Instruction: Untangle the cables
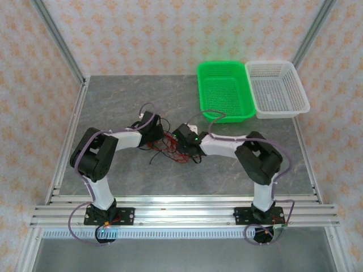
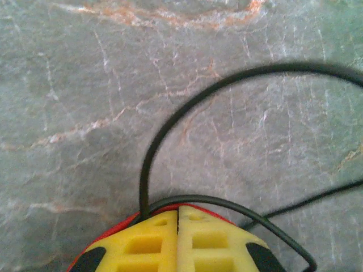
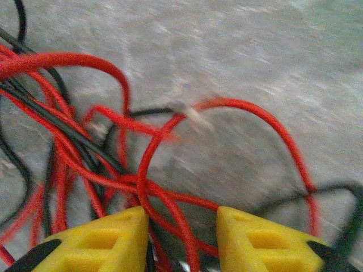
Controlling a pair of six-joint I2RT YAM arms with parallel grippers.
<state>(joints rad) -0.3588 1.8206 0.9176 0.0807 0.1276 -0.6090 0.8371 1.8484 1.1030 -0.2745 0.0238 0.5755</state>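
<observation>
Grey marbled table [image 1: 142, 96] sits inside patterned walls, with a green basket [image 1: 221, 63] and a white basket [image 1: 271, 63] side by side at the far right. You have both arms reaching in to the middle, where the cables [image 1: 170, 148] lie in one red-and-black clump between the two wrists.

Your left gripper [image 2: 177, 208] is closed, its yellow fingers pressed together. A black cable [image 2: 170, 122] arcs away from under the left fingertip, and a second black loop crosses just in front of the tips. I cannot tell whether any strand is actually pinched.

Your right gripper [image 3: 182, 212] stands partly open over the thick of the tangle. A red cable [image 3: 266, 116] loops ahead of it, and several red strands run down through the gap between its fingers without being clamped. To the left of that, red and black strands cross each other closely.

By my reading, the task is at an early stage. No strand lies separate and both baskets look empty from above. You have yet to pull the first cable free, so nearly all the untangling is left.
</observation>
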